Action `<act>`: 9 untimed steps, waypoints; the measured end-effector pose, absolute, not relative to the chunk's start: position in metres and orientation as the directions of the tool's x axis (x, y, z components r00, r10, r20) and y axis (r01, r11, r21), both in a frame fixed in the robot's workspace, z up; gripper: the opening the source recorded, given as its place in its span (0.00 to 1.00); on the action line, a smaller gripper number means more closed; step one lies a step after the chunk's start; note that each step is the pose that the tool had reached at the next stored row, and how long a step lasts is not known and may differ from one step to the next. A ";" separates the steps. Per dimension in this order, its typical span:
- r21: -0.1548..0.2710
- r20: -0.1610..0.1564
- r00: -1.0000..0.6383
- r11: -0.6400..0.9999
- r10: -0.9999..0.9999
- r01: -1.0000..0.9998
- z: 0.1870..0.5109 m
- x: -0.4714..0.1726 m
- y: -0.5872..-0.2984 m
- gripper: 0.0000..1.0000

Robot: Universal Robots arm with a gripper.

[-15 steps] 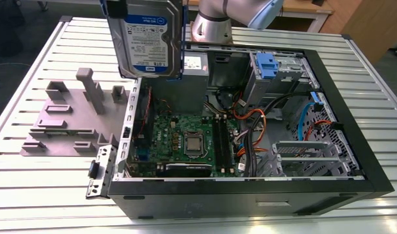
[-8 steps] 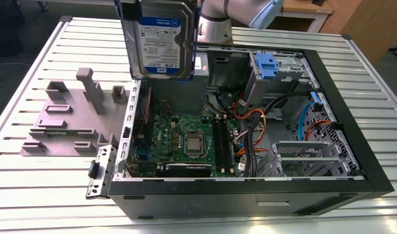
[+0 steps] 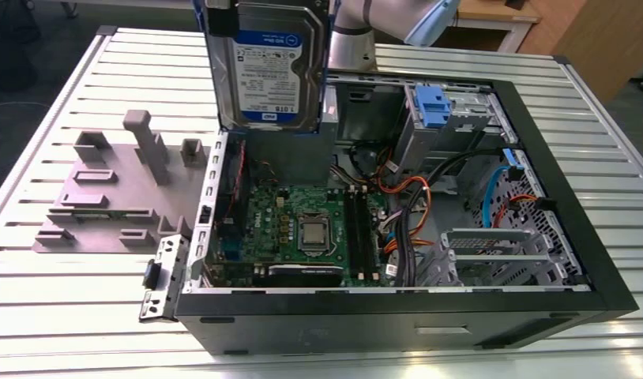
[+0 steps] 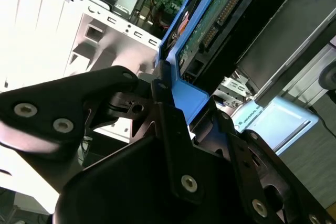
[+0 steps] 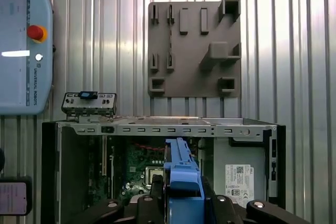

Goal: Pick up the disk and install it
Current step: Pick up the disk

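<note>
Exterior view, noted from its left to its right.

A slatted metal table [image 3: 47, 276] is seen under everything. On it, at the exterior view's left, a grey fixture plate [image 3: 110, 197] with raised blocks is laid, with a thin memory stick seated in it. Just beside the plate the open computer case [image 3: 406, 324] is set, side panel off, with the motherboard [image 3: 300, 225] exposed on its floor.

The disk [image 3: 268, 67] is carried in the air, apparently over the case corner nearest the plate, and is clear of table and case alike. It is stood on end. Its long axis is vertical, the label face is turned to the exterior camera, and the lower short edge is pointed down into the case.

The gripper [image 5: 184, 198] is clamped on the disk's blue carrier frame [image 4: 189, 95]. In the second wrist view black fingers [image 4: 168, 124] are seen pressed against that frame. The disk is thus hung straight off the fingertips, with its long axis in line with the tool's own and run away from the wrist toward the case. Its green circuit-board side [image 4: 210, 30] is turned to the second wrist camera.

Toward the exterior view's right, at the back of the case, a metal drive cage [image 3: 464, 118] with a bare blue tab [image 3: 432, 106] is noted, well apart from the disk.

Judged: the pick-up is done and the disk is not yet seated anywhere
</note>
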State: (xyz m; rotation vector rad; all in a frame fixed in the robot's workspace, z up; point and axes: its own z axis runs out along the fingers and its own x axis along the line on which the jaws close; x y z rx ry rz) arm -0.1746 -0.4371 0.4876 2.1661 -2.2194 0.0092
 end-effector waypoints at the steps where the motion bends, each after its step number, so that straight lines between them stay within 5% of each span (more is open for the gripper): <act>1: 0.024 0.033 -0.024 0.025 -0.999 -0.999 0.487 -0.175 -0.438 0.36; 9: 0.024 0.033 -0.024 0.025 -0.999 -0.999 0.487 -0.175 -0.449 0.36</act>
